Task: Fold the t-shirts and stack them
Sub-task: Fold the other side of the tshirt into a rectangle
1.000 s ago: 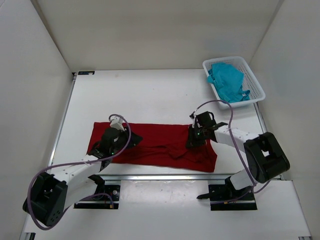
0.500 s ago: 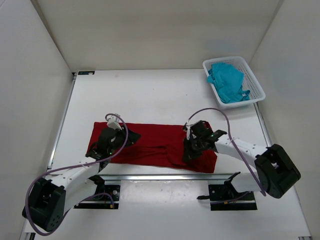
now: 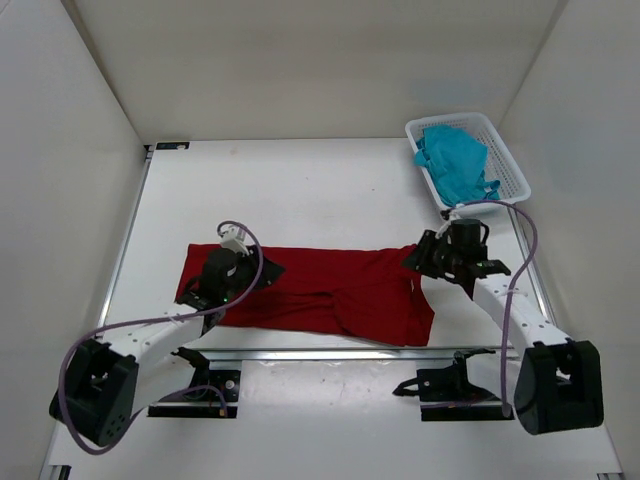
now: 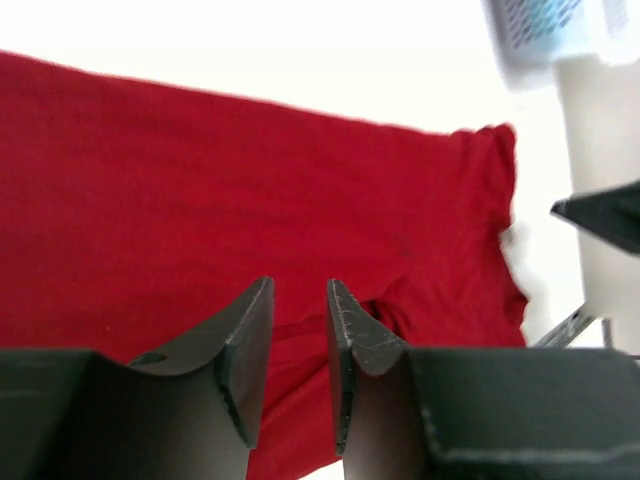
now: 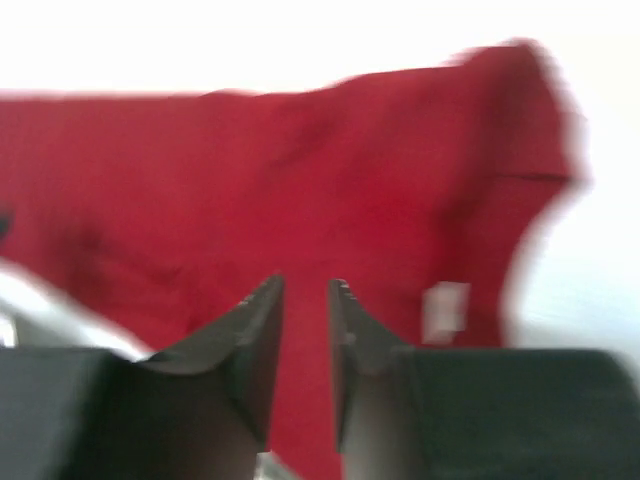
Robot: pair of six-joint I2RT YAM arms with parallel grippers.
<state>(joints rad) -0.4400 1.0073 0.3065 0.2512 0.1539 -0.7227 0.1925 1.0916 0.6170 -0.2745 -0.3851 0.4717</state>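
The dark red t-shirt [image 3: 330, 285] lies flat as a long band across the near part of the table. My left gripper [image 3: 272, 272] hovers over its left part, jaws a little apart with nothing between them [image 4: 300, 285]; red cloth [image 4: 250, 170] shows through the gap. My right gripper [image 3: 412, 262] is at the shirt's right end, open and empty [image 5: 306, 282], above the red cloth [image 5: 300, 160] and its white tag [image 5: 445, 305]. This view is blurred. A teal-blue t-shirt [image 3: 455, 160] lies crumpled in the white basket [image 3: 515, 175].
The basket stands at the back right corner, also seen blurred in the left wrist view [image 4: 550, 30]. A metal rail [image 3: 340, 352] runs along the table's near edge below the shirt. White walls close in the left, back and right sides.
My right gripper has opened and swung from over the shirt's right part out to its right end. The left gripper has hardly moved.
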